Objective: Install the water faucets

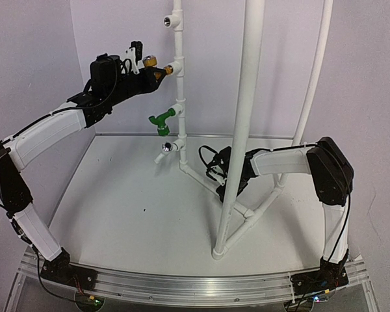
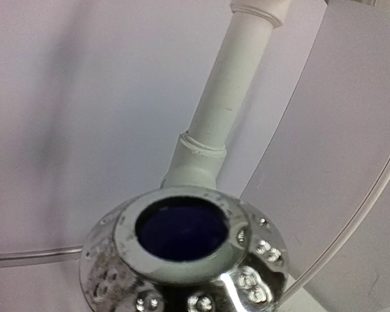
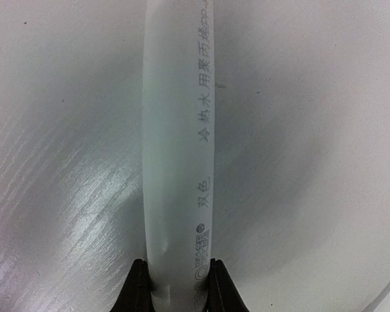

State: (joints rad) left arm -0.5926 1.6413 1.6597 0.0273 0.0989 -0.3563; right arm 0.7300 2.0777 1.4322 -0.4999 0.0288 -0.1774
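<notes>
Green faucet (image 1: 161,121) seated on riser (image 1: 179,91). Brass faucet (image 1: 166,68) at tee above, pinched by left tool (image 1: 148,67), probably mid-threading. Right tool (image 3: 177,289) clamped on base pipe (image 3: 179,130). Brass one left to finish.

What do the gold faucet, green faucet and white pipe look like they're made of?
The gold faucet looks like polished brass: it glints yellow. The green faucet is probably plastic, matte and evenly coloured. The white pipe looks like smooth, slightly glossy plastic with printed lettering.

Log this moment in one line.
left fingers: shut on brass faucet at tee | right fingers: shut on pipe | green faucet: mounted
</notes>
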